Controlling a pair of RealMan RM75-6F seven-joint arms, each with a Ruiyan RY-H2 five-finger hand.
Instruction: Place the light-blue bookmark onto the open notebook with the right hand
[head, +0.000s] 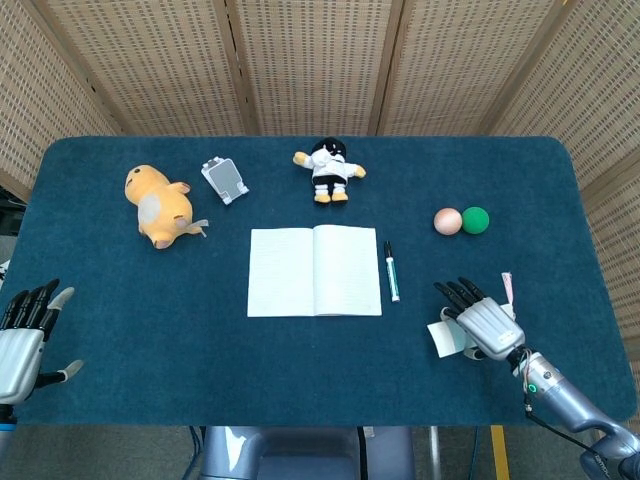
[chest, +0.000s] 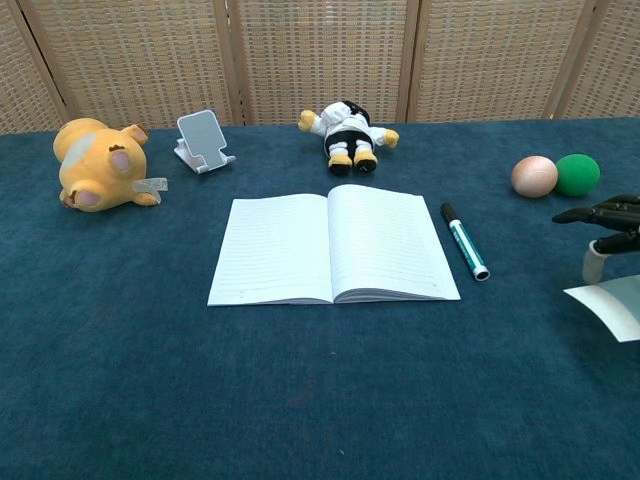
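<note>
The light-blue bookmark (head: 442, 339) (chest: 610, 303) is at the right of the table, mostly under my right hand (head: 484, 322) (chest: 610, 228). That hand lies over it, fingers stretched toward the notebook and thumb down on the card's edge, and grips it. A pink tassel (head: 507, 286) sticks out beyond the hand. The open notebook (head: 314, 270) (chest: 331, 246) lies flat at the table's middle, well to the left of the hand. My left hand (head: 24, 335) hovers open at the near left corner, holding nothing.
A green-and-white pen (head: 391, 271) (chest: 465, 242) lies between the notebook and my right hand. A pink ball (head: 447, 221) and a green ball (head: 475, 219) sit beyond the hand. At the back are a yellow plush (head: 158, 205), a phone stand (head: 224, 178) and a small doll (head: 328, 170).
</note>
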